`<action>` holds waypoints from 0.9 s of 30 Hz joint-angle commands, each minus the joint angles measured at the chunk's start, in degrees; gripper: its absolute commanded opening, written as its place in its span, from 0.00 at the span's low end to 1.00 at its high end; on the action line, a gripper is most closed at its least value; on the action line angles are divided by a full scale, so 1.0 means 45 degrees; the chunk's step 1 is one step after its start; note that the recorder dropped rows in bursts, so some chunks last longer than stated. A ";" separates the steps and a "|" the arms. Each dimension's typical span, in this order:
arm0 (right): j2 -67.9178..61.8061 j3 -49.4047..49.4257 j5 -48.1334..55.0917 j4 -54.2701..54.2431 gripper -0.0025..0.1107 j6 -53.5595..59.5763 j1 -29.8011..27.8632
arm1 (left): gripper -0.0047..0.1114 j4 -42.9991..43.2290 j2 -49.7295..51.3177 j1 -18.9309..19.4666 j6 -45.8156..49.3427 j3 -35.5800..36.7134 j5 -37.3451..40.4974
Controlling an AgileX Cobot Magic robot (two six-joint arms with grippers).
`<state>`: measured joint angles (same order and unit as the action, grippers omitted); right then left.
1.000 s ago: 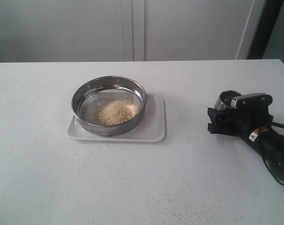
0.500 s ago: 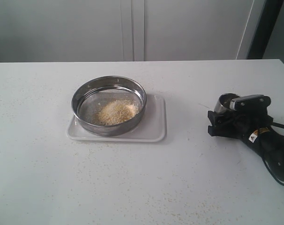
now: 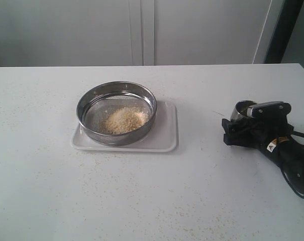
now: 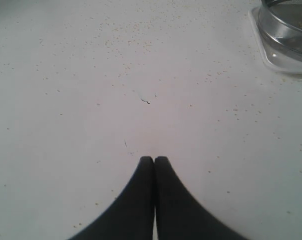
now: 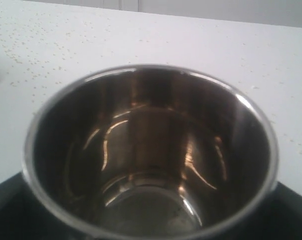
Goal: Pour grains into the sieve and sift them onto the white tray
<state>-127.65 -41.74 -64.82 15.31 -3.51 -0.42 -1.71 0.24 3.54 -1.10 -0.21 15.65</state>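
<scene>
- The steel cup [image 3: 242, 109] was tipped a second ago. It now stands upright on the table [image 3: 192, 201], well to the right of the sieve [image 3: 116, 139].
- The right wrist view looks straight into the cup [image 5: 151, 150], and it is empty.
- The right gripper [image 3: 237, 129] sits around the cup with a jaw on either side. I cannot tell whether it is gripping the cup or has let go.
- The grains [image 3: 125, 119] lie in a heap on the mesh, no different from a second ago. The sieve rests on the white tray [image 3: 168, 134], whose bare part looks clean.
- My reading is that the pouring is finished and the sifting has not begun. Someone must take the sieve and shake it over the tray.
- The left gripper [image 4: 154, 162] is closed, fingertip against fingertip, with nothing between them. It hangs over bare table, with the sieve and tray off at the edge of its view.
- Stray grains dot the table.
- The only marking is a small yellow warning sticker [image 3: 271, 146] on the right arm. No writing can be read.
</scene>
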 commanded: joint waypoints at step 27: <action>0.1499 0.0360 -0.0601 0.0024 0.92 -0.0040 -0.0006 | 0.04 0.0011 -0.0053 -0.0069 -0.0030 0.0048 -0.0049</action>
<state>-122.74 -40.90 -66.70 15.30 -3.51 -0.42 -1.71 0.24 3.54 -1.10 -0.21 15.65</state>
